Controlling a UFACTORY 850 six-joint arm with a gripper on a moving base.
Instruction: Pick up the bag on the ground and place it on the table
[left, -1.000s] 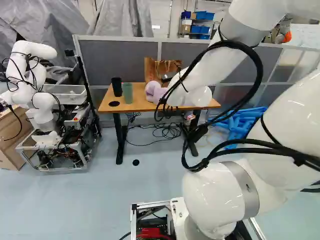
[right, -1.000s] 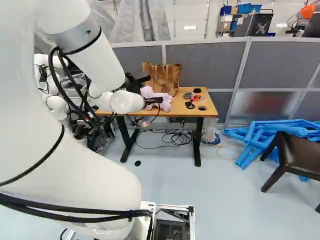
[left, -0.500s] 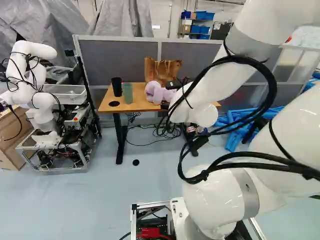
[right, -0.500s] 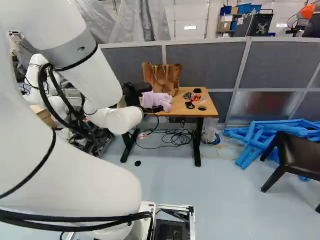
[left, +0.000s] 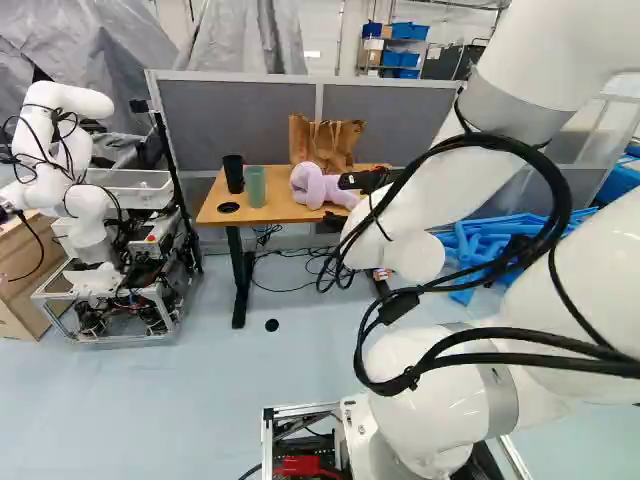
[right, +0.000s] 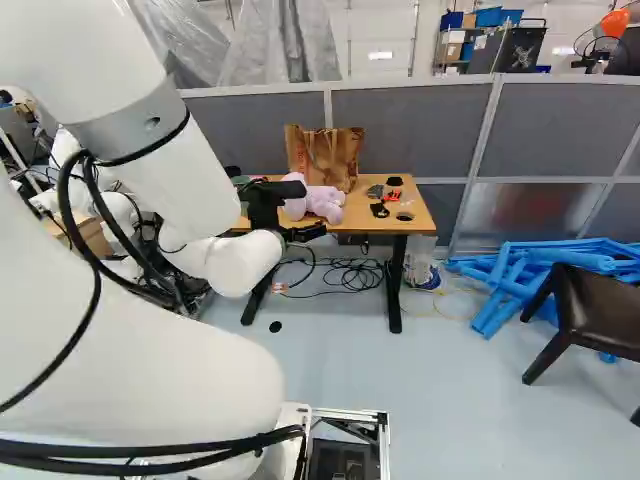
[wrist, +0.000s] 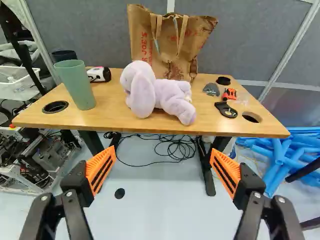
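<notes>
My gripper (right: 266, 202) hangs short of the table, with its black body showing in the right base view. In the wrist view the gripper (wrist: 163, 151) stands wide open, its orange-padded fingers apart and nothing between them. A brown paper bag (wrist: 162, 42) with handles stands upright at the back of the wooden table (wrist: 210, 125), ahead of and above the fingers. A lilac plush toy (wrist: 167, 95) lies in front of it, hiding part of its base. On the floor by a table leg is a whitish, see-through bundle (right: 424, 272), perhaps a plastic bag.
A green cup (wrist: 76, 84), a black cup (left: 233, 173) and small items (right: 379, 209) share the tabletop. Cables (wrist: 172, 150) lie beneath it. Blue tubes (right: 530, 275) and a dark chair (right: 600, 310) are at the right. Another robot (left: 85, 200) stands at the left.
The base has stayed put. My arm has shifted rightward in the left base view and leftward in the right one, its wrist lower. More of the black gripper now shows beside the plush toy.
</notes>
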